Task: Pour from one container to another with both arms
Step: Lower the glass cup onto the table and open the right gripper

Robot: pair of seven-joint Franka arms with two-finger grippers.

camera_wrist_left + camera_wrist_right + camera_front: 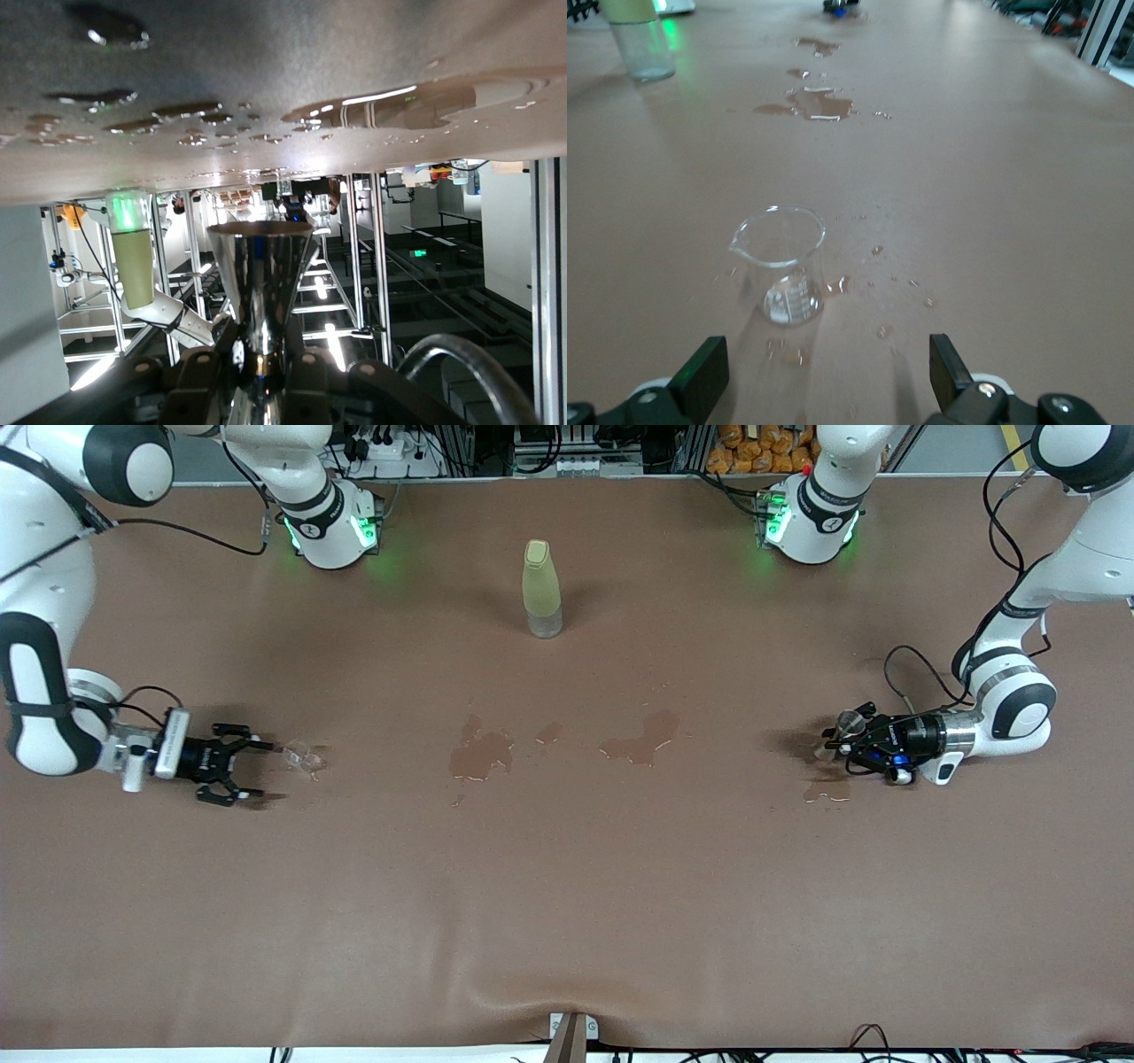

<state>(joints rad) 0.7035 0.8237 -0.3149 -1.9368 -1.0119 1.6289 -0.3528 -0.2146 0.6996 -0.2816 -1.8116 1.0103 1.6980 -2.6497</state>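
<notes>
While upright, clear glass cup (783, 264), spouted rim

Even, bright overhead light falls on the brown bench (567, 886), and both arms throw short, soft shadows beside their fingers. Green lamps at the arm bases tint the bench around them, and the wet patches (638, 740) carry thin white glints at their edges. In the left wrist view the metal cup (260, 283) mirrors strip lights sharply, while the right wrist view shows its own fingers (700, 376) fairly sharply and renders the glass cup (782, 263) crisply.
</notes>
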